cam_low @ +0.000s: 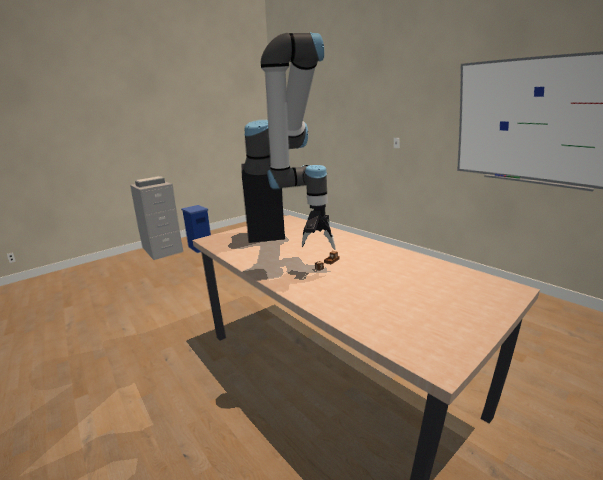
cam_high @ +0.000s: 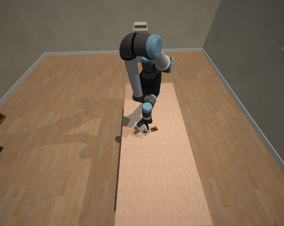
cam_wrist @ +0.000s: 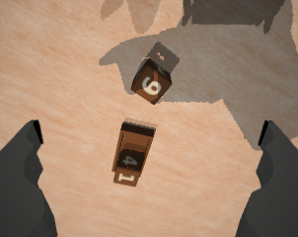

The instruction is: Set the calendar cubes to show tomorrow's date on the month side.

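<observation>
The brown tray (cam_high: 152,130) (cam_low: 329,260) (cam_wrist: 135,139) lies on the table. One brown cube (cam_high: 155,127) (cam_low: 334,254) (cam_wrist: 125,177) sits in one end of it, showing a lit 1 and a shaded 4 in the wrist view; the tray's other end is empty. A second brown cube (cam_high: 145,131) (cam_low: 319,266) (cam_wrist: 151,87) stands on the table just off the tray's empty end, turned relative to it. Its lit face shows a 6 or a 9. My gripper (cam_low: 319,246) (cam_wrist: 149,121) is wide open and empty, above the tray and loose cube. The month's name cannot be read.
The table (cam_high: 158,170) (cam_low: 394,299) carries the arm's black base (cam_high: 150,84) (cam_low: 263,206) at its far end. The arm's shadow falls across the loose cube. A filing cabinet (cam_low: 159,219) and a blue bin (cam_low: 197,227) stand on the floor beyond the table.
</observation>
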Robot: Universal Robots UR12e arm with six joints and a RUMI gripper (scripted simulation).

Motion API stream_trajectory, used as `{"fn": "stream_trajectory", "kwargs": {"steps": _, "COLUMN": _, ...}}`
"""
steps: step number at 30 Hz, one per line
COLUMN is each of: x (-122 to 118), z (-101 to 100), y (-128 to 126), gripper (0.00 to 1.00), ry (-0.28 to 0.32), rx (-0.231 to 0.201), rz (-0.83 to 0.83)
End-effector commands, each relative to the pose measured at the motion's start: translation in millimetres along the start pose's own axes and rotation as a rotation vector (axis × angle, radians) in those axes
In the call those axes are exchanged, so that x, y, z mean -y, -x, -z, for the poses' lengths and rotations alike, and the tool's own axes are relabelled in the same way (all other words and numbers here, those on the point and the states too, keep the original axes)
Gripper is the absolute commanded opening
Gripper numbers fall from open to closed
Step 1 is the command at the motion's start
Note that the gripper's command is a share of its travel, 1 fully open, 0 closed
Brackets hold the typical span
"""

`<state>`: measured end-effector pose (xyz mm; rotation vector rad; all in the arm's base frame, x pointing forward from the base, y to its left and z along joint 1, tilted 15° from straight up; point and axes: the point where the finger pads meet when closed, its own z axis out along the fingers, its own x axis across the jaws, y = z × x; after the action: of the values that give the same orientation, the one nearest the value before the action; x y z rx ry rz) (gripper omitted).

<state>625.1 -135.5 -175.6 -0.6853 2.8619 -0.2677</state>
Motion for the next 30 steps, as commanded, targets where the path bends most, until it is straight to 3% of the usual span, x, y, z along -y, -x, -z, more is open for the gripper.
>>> {"fn": "stream_trajectory", "kwargs": {"steps": 1, "x": 0.1, "z": 0.9, "y": 0.2, "gripper": 1.0, "ry": -0.003, "rx": -0.005, "rz": -0.088}}
{"fn": "stream_trajectory", "kwargs": {"steps": 15, "x": -3.0, "z": 4.2, "y": -0.3, "gripper": 1.0, "ry": -0.004, "rx": -0.004, "rz": -0.531}}
{"fn": "stream_trajectory", "kwargs": {"steps": 30, "x": -4.2, "z": 4.9, "y": -0.2, "gripper": 1.0, "ry": -0.005, "rx": -0.004, "rz": -0.633}}
